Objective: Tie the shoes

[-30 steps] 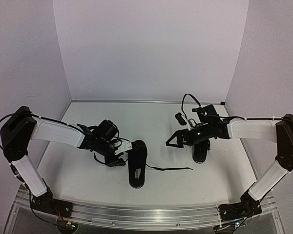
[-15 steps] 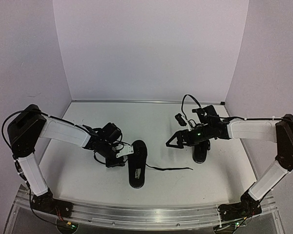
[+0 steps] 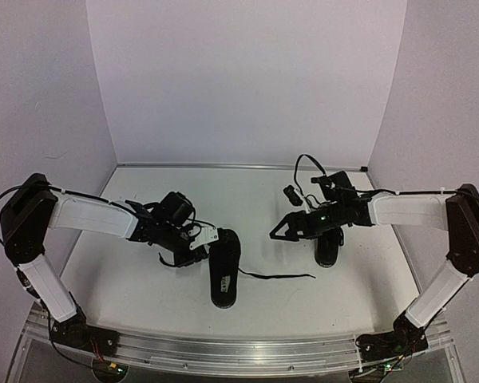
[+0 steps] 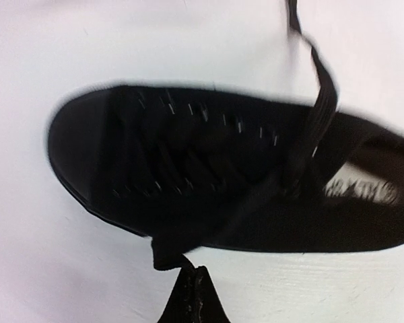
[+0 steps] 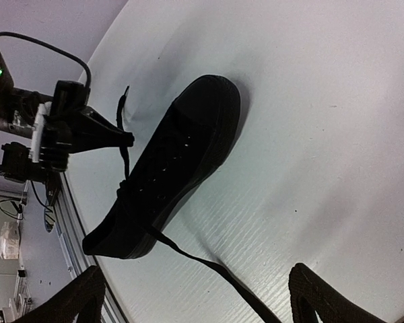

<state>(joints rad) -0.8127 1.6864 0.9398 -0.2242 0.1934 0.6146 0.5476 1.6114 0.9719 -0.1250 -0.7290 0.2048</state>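
1. The left gripper (image 3: 190, 257) is pinching one thin black lace (image 4: 252, 202) just beside the near shoe (image 3: 224, 271). Its jaws are pressed fully together on the flat strip, which is running up to the eyelet rows.
2. The right gripper (image 3: 279, 231) is hanging with its jaws spread wide, holding nothing, between the two shoes and above the counter (image 3: 144, 303).
3. The near shoe is sitting on its sole mid-counter between the arms. The second shoe (image 3: 328, 254) is lying under the right wrist, mostly hidden.
4. A loose lace (image 3: 281, 277) is trailing flat across the counter from the near shoe toward the right side.
5. The step in hand appears to be gathering both lace ends. The right gripper is likely needing to come down on the loose lace near its free end and close across the flat width, low but not scraping. The left pull wants to be gentle, since a light shoe may drag or tip.
6. The shoe is looking like matte, soft fabric, a long oval with a rounded toe, small glinting eyelets and a pale label (image 4: 360, 190) inside. The laces are limp and ribbon-like, and the counter is white and faintly ribbed.
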